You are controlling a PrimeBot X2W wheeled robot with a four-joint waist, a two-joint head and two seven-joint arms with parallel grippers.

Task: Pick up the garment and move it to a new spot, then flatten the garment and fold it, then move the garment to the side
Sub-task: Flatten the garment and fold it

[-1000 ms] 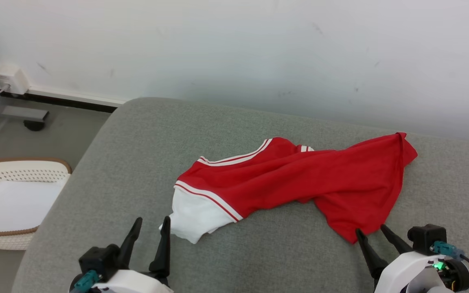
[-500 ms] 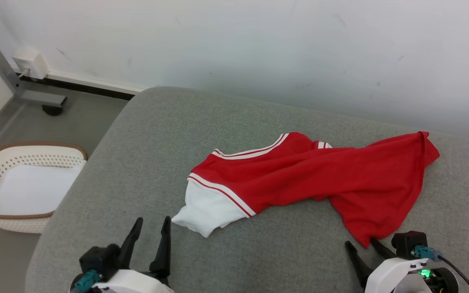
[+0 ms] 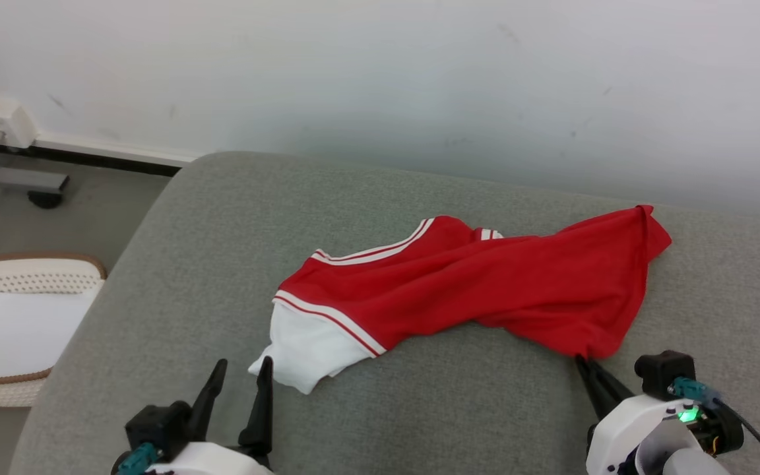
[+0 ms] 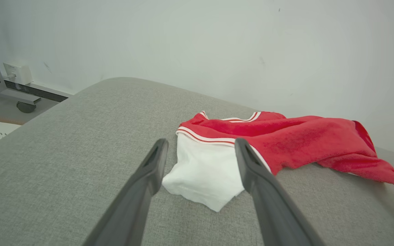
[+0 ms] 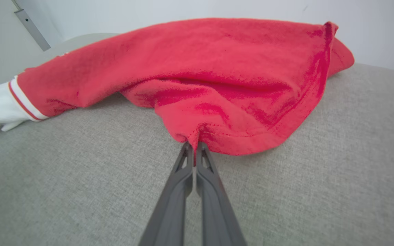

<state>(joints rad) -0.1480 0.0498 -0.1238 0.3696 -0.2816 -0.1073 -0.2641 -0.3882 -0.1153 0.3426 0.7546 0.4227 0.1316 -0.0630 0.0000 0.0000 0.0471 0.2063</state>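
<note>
Nearest, at the lower left of the head view: left gripper [image 3: 243, 361], fingers spread wide, holding nothing, low over the grey cushion [image 3: 189, 264], tips just short of the white sleeve [image 3: 301, 346]. In the left wrist view, sleeve end framed between the two fingers; contact impossible to tell.

At the lower right: right gripper [image 3: 583, 361], fingers pressed together, pinched on the near red hem of the garment [image 3: 485, 284]. In the right wrist view, cloth puckered into a small fold right at the tips.

Beyond the grippers: garment lying rumpled across the middle of the cushion, red body stretching from the pinched corner toward the far right. White-and-red striped trim at the sleeve seam and along the neckline on the left.

Off the cushion to the left, down on the floor [image 3: 90, 204]: white perforated basket [image 3: 24, 280] with a brown rim.

Farther back: foot of a grey metal frame [image 3: 20, 179] and a small white box [image 3: 2, 122] near the baseboard.

Farthest: pale wall [image 3: 380, 66].
</note>
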